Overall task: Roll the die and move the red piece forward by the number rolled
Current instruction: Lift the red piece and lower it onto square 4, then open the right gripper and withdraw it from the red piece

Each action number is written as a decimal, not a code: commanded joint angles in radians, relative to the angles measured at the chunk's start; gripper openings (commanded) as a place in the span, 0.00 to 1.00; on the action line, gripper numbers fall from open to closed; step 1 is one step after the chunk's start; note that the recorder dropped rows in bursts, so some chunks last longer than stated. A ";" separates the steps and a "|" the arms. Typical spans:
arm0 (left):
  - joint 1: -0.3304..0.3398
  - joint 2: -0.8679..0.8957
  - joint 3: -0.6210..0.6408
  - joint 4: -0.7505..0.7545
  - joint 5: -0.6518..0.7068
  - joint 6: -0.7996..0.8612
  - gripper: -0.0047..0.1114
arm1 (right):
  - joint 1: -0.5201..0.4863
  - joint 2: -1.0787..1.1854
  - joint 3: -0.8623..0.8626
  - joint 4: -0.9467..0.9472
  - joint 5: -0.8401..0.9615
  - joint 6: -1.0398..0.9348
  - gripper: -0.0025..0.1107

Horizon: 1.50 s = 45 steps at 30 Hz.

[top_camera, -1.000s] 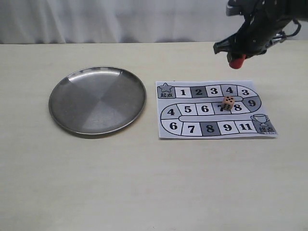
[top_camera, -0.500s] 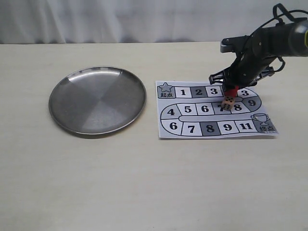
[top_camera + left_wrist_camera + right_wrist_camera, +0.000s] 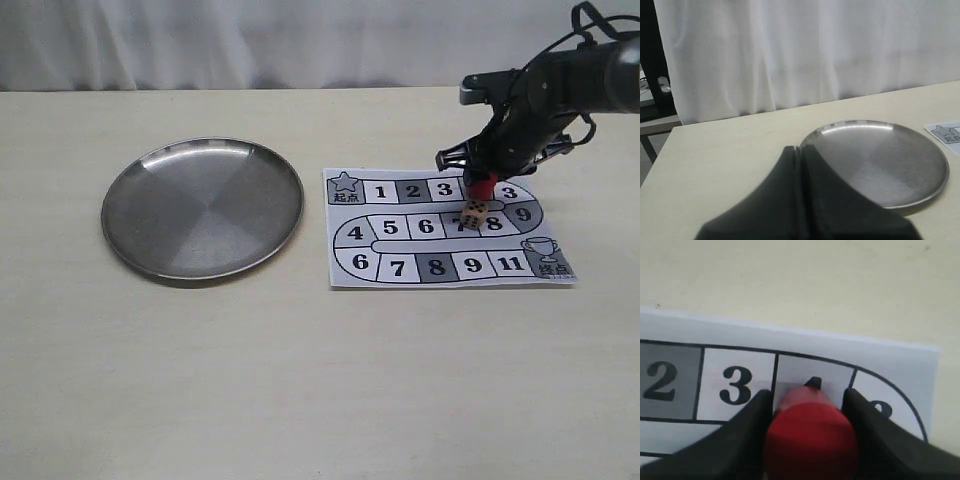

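The right gripper (image 3: 481,176) had its jaws clamped on the red piece (image 3: 811,440) over square 4 of the paper game board (image 3: 400,270). The die (image 3: 476,214) sat just beside it, between squares 7 and 8. The left gripper (image 3: 800,151), jaws pressed together, hung near the steel plate (image 3: 200,210) on the counter (image 3: 300,380).

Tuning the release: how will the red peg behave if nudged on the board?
The red peg is a smooth cylinder, taller than wide, so it probably tips easily and rolls once down. It looks small and rigid, likely light; the right gripper clamps it without denting it. The die sits close, so a fall might knock it.
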 commanded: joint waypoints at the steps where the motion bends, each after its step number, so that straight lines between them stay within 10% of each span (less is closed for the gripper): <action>1: -0.002 -0.001 0.002 0.000 -0.009 -0.001 0.04 | -0.006 -0.120 0.000 0.002 -0.011 0.004 0.06; 33: -0.002 -0.001 0.002 0.000 -0.009 -0.001 0.04 | -0.086 0.017 0.062 -0.005 -0.074 0.004 0.07; 41: -0.002 -0.001 0.002 0.000 -0.009 -0.001 0.04 | -0.086 0.014 0.058 -0.005 -0.067 0.040 0.61; 45: -0.002 -0.001 0.002 0.000 -0.009 -0.001 0.04 | -0.086 -0.112 0.058 -0.005 -0.059 0.047 0.67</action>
